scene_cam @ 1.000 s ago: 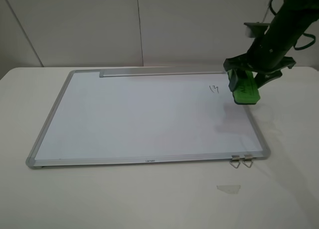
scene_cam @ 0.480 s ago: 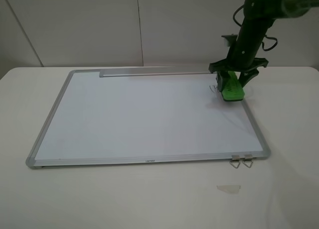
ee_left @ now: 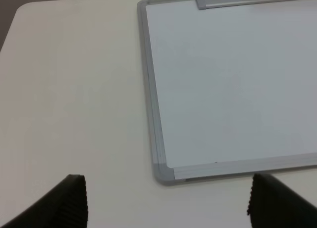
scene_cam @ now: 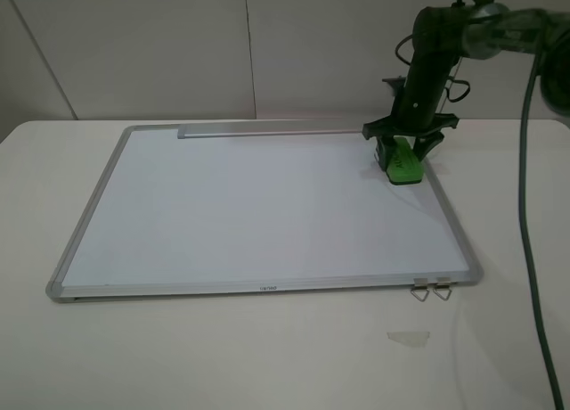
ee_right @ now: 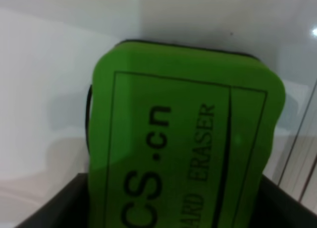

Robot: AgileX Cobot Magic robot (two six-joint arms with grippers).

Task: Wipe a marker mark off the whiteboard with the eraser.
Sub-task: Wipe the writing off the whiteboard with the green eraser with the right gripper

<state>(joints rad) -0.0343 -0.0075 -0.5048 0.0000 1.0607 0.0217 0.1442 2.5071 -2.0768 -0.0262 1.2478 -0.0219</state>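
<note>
The whiteboard (scene_cam: 267,205) lies flat on the white table, its silver frame all around. My right gripper (scene_cam: 403,150) is shut on the green eraser (scene_cam: 401,163), which is pressed onto the board's far right corner area. No marker mark shows on the board; the spot where the eraser sits is covered. In the right wrist view the eraser (ee_right: 183,129) fills the frame above the board surface (ee_right: 39,89), with dark fingers on both sides. My left gripper (ee_left: 168,203) is open over the table, close to a corner of the whiteboard (ee_left: 233,79).
A grey tray strip (scene_cam: 267,130) runs along the board's far edge. Two metal clips (scene_cam: 431,290) stick out at its near right corner. A small clear scrap (scene_cam: 408,338) lies on the table in front. A cable (scene_cam: 525,205) hangs at the right.
My right gripper has carried the eraser left and down onto the board, over the spot where the black mark showed a second ago. The mark is no longer visible.
</note>
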